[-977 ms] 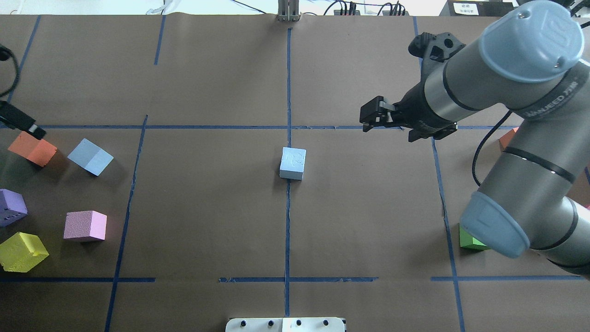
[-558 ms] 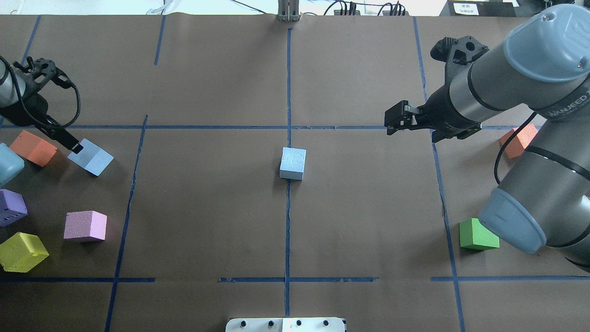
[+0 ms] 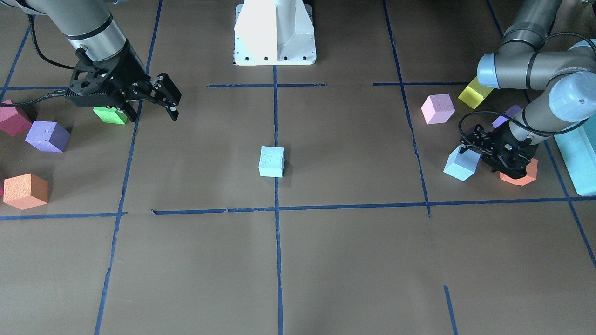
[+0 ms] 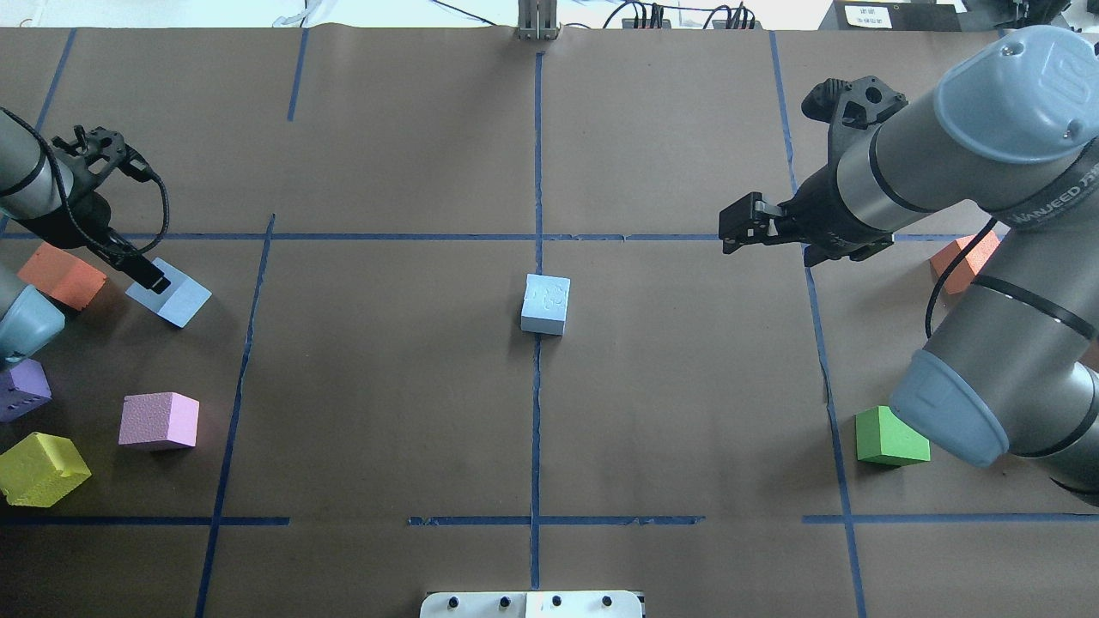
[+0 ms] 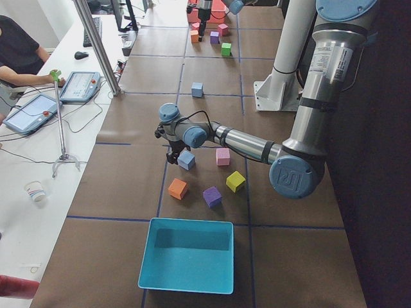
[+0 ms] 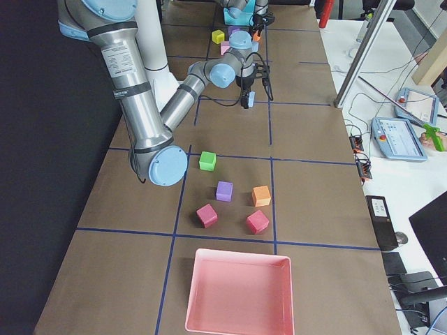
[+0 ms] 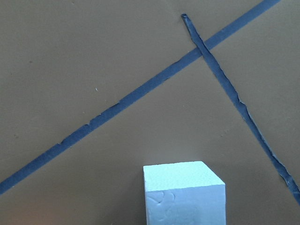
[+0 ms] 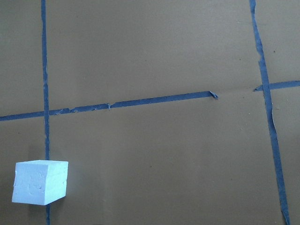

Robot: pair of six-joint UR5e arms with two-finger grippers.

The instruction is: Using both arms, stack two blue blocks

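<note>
Blue blocks (image 4: 544,302) (image 4: 169,292): overhead shows both, each wrist one.

**Robot body.** Two silver-grey tubular arms, the left arm (image 5: 244,140) and the right arm (image 4: 893,163), share a white pedestal base (image 3: 274,32) with a row of dark screws (image 3: 266,59) along its foot. The light blue joint caps (image 4: 1013,86) bear an embossed logo, and thin black rings divide the segments. A black band with pale lettering (image 4: 1047,196) wraps the right arm, whose upright tube carries a white printed label (image 6: 119,66). Black cables (image 4: 936,287) loop to the black two-finger left gripper (image 4: 150,276) and right gripper (image 3: 176,108).
</note>
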